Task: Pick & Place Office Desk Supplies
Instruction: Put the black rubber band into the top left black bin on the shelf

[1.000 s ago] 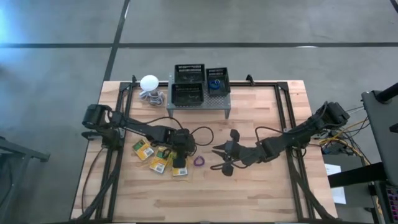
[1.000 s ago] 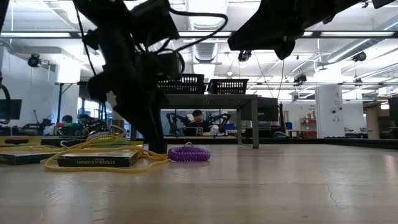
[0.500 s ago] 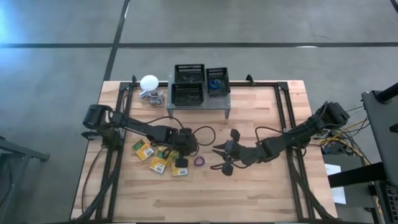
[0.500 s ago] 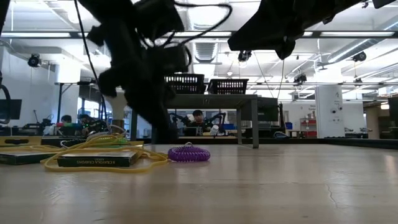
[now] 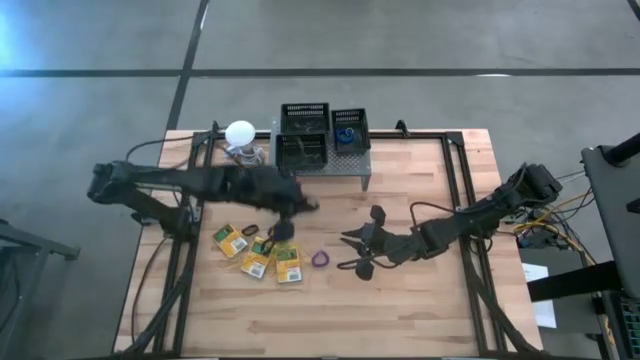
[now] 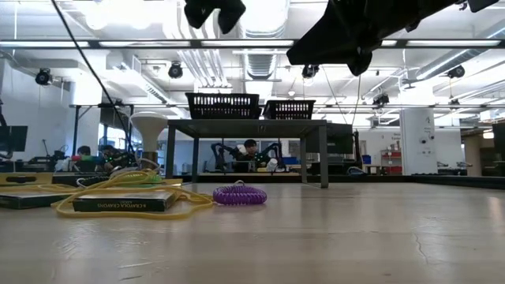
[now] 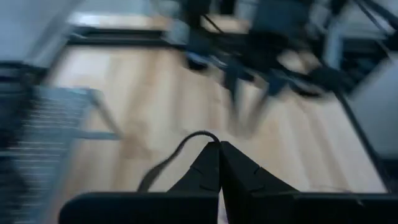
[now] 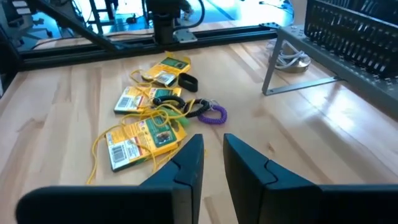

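Left gripper [image 5: 305, 206] is up off the wooden worktop [image 5: 420, 300], near the front of the grey perforated metal stand [image 5: 362, 165], fingers pressed together w/ what looks like a thin dark strand running out from between the tips in the left wrist view, can't tell what it is tbh.

Right gripper [image 5: 352, 244] hangs over the middle of the worktop, just right of the small purple coiled ring [image 5: 320, 260]. Fingers [image 8: 249, 163] are a small gap apart, nothing between them.

The flat yellow-and-green boxes [image 5: 287, 264] sit in a loose cluster on the left half of the worktop, w/ thin yellowish rubber bands [image 8: 163, 111] tangled over and around them. Purple ring lies on the wood just beside that pile, on its right edge. There's also a small black loop [image 8: 187, 81] next to the far boxes in the right wrist view.

Black mesh trays [image 5: 304, 151] sit on top of the stand at the back edge; the smaller right one [image 5: 351, 128] has something blue in it. White ball-shaped thing w/ coiled cord [image 5: 240, 133] is left of the stand.

Low view: ppl in the room behind the worktop, far off.
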